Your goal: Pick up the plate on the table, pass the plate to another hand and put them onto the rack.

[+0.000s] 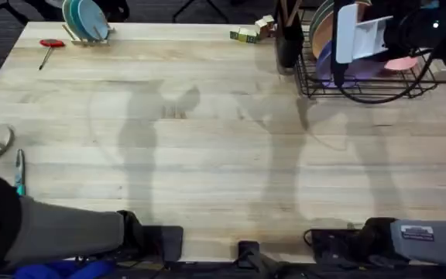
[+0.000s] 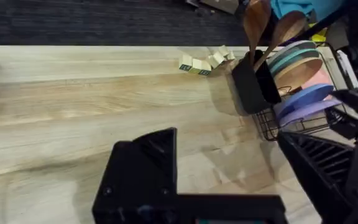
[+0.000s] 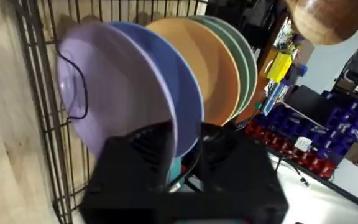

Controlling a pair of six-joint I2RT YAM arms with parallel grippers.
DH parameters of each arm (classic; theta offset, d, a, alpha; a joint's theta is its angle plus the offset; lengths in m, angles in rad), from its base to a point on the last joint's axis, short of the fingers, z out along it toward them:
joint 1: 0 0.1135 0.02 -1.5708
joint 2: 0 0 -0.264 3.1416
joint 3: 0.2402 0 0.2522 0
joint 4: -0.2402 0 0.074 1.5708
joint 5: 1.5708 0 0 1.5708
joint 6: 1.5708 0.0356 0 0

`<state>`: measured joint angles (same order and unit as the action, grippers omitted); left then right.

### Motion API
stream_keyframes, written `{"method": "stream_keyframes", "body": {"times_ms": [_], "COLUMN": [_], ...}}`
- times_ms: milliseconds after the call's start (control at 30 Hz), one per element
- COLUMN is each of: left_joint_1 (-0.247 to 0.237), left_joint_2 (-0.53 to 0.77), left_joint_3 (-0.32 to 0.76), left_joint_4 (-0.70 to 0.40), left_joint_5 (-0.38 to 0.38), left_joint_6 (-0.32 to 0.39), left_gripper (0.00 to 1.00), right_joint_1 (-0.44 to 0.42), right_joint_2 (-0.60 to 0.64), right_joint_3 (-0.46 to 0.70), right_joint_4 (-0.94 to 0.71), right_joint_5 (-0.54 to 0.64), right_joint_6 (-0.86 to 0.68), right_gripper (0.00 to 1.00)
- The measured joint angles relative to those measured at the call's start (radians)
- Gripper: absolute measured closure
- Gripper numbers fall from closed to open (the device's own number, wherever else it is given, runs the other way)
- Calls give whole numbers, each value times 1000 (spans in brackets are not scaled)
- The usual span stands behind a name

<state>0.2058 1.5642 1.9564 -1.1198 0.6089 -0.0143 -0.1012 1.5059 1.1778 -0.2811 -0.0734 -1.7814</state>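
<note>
We judge the task to be nearly finished. The plate [image 3: 104, 106] stands on edge inside the rack [image 3: 48, 124], just beside a blue plate [image 3: 173, 93], with an orange plate [image 3: 210, 68] and green ones [image 3: 244, 56] lined up behind it. In the left wrist view the plate [image 2: 303, 112] sits at the near end of that row, under the blue one, and the rack [image 2: 272, 127] stands next to a black holder [image 2: 253, 84] with wooden spoons. So the pickup and the handover look done, and the plate is no longer on the table [image 1: 207, 132].

What remains, as we read it, is the release and the pull-back. The right gripper [image 3: 160, 158] is up at the plate's upper edge, one finger [image 3: 145, 155] dark against the purple face. We cannot tell whether it is still pinching the rim or has already let go, since the finger tips and the rim overlap there. From overhead the right arm hangs over the rack [image 1: 362, 85] at the far right corner of the table, and the plate [image 1: 339, 66] shows as a purple patch under it.

The left gripper [image 2: 229, 180] hovers over bare wood, well apart from the rack, its fingers spread and holding nothing. Its part seems over.

If the plate is seated between the wires, the right gripper only needs to open and back out without tipping it.
</note>
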Motion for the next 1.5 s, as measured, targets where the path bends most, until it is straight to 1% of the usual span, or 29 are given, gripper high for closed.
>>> {"method": "stream_keyframes", "body": {"times_ms": [67, 100, 167, 200, 367, 500, 667, 733, 867, 967, 1133, 1200, 1333, 1500], "left_joint_1": [0, 0, 0, 0, 0, 0, 0, 0, 0, 0, 0, 0, 0, 0], "left_joint_2": [0, 0, 0, 0, 0, 0, 0, 0, 0, 0, 0, 0, 0, -1], "left_joint_3": [0, 0, 0, 0, 0, 0, 0, 0, 0, 0, 0, 0, 0, 0], "left_joint_4": [0, 0, 0, 0, 0, 0, 0, 0, 0, -8, -26, -34, -51, -71], "left_joint_5": [0, 0, 0, 0, 0, 0, -2, -3, -10, -40, -89, -101, -114, -139], "left_joint_6": [0, 0, 0, 0, 0, 0, 0, 0, 0, 0, 1, 8, 37, 88], "left_gripper": [6, 6, 7, 7, 7, 7, 7, 6, 6, 6, 6, 6, 6, 6], "right_joint_1": [1, 1, 1, 1, 1, 1, 1, 1, 10, 16, 20, 28, 49, 74], "right_joint_2": [0, 0, 0, 0, -25, -99, -203, -242, -320, -373, -425, -438, -460, -481], "right_joint_3": [0, 0, 0, 0, 0, 0, 1, 1, 1, 2, 5, 5, 5, 5], "right_joint_4": [-3, -7, -14, -13, -30, -73, -91, -99, -115, -144, -258, -317, -394, -411], "right_joint_5": [-2, -2, -2, -2, -2, -2, -2, -3, -3, -7, -18, -20, -23, -25], "right_joint_6": [0, 1, 0, 5, 62, 127, 290, 401, 715, 979, 1326, 1432, 1597, 1749], "right_gripper": [484, 330, 55, 18, 5, 5, 5, 5, 6, 5, 5, 5, 5, 5]}}
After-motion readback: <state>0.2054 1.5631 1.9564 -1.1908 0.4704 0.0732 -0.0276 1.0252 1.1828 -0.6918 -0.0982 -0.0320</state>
